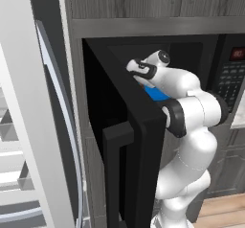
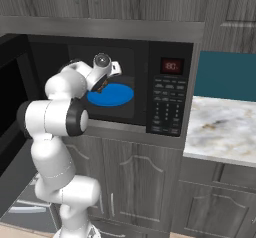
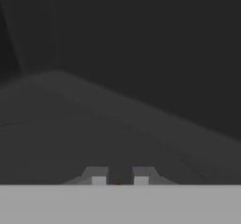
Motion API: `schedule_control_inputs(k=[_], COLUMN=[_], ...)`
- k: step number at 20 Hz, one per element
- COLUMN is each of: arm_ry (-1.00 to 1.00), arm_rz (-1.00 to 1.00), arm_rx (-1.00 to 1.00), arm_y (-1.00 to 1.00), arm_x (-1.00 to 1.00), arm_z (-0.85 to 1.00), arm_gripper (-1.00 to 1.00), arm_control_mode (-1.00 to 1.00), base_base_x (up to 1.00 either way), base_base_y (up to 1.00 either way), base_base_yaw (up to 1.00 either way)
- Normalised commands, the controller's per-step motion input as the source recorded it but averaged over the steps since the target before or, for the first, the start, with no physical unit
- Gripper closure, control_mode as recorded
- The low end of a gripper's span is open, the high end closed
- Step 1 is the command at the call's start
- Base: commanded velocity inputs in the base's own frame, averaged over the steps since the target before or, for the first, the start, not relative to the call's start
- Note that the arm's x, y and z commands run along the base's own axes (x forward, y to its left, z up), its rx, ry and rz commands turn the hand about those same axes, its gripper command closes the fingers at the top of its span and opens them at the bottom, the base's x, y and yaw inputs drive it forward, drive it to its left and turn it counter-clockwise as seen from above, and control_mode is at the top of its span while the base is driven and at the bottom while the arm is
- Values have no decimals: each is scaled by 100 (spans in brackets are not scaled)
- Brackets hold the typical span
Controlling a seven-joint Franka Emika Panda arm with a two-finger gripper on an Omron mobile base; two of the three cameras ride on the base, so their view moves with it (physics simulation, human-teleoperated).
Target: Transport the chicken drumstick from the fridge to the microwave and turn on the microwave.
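My arm is reaching into the open microwave [image 2: 165, 89], its black door [image 1: 129, 141] swung out wide to my left. My fingers [image 3: 120, 178] are partly open, with a small reddish-brown sliver just showing between them, too little for me to tell what it is. In the right base view a bit of orange-brown, the chicken drumstick [image 2: 103, 85], sits at my hand, right above the blue plate [image 2: 114, 96] inside the cavity.
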Motion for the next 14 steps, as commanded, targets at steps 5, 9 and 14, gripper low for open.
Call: schedule_control_inputs(k=[5,9,14], arm_ry=[2,3,4], arm_rz=[0,0,0], arm_rx=[0,0,-2], arm_y=[-20,-14,-6], arm_x=[12,10,8], arm_z=[-1,-2,-11], arm_gripper=[100,100,100], arm_control_mode=[-100,-100,-100], base_base_x=[0,0,0], base_base_y=[0,0,0], base_base_yaw=[0,0,0])
